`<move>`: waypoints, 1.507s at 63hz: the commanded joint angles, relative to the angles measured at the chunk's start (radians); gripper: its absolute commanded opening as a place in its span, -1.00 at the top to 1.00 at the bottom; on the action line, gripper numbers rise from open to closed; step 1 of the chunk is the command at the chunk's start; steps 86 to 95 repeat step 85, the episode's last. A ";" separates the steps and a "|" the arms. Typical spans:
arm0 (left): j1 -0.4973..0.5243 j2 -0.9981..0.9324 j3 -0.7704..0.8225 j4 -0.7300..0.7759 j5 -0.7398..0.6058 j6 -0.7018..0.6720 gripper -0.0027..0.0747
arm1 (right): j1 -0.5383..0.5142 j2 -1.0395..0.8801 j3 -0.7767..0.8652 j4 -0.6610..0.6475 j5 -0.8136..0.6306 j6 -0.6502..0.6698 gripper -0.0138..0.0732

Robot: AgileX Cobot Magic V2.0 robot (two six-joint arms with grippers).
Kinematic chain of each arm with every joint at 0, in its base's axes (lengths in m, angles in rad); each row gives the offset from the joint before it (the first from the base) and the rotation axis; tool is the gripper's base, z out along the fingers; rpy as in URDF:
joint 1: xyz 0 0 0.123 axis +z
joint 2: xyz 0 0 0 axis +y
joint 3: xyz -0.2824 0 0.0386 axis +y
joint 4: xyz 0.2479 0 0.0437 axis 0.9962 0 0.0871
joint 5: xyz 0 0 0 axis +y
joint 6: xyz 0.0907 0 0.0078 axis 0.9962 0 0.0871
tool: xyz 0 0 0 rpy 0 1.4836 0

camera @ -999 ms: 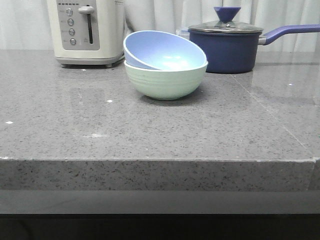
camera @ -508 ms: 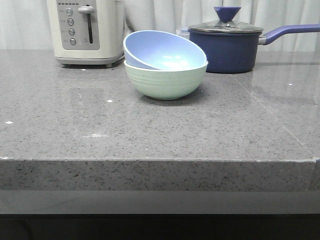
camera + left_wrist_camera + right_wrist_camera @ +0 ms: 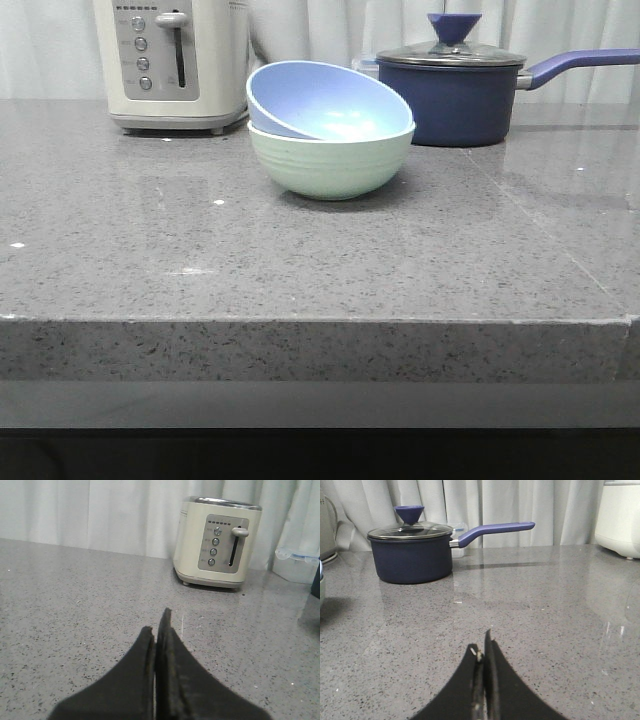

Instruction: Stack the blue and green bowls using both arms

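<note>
The blue bowl (image 3: 322,100) sits tilted inside the green bowl (image 3: 330,165) on the grey counter, at the back middle of the front view. Neither arm shows in the front view. My left gripper (image 3: 156,625) is shut and empty, low over the counter, facing the toaster. My right gripper (image 3: 483,645) is shut and empty, low over the counter, facing the saucepan. A sliver of the green bowl (image 3: 321,591) shows at the edge of the right wrist view.
A cream toaster (image 3: 172,62) stands at the back left, also in the left wrist view (image 3: 216,549). A dark navy lidded saucepan (image 3: 455,90) with a long handle stands at the back right, also in the right wrist view (image 3: 412,552). The counter's front edge (image 3: 320,322) is near.
</note>
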 commanded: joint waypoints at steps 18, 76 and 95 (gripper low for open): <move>-0.008 -0.016 0.004 0.002 -0.075 -0.003 0.98 | -0.004 -0.021 -0.016 -0.039 -0.099 0.003 0.83; -0.008 -0.016 0.004 0.002 -0.075 -0.003 0.98 | -0.004 -0.021 -0.016 -0.052 -0.100 0.054 0.83; -0.008 -0.016 0.004 0.002 -0.075 -0.003 0.98 | -0.004 -0.021 -0.016 -0.052 -0.100 0.054 0.83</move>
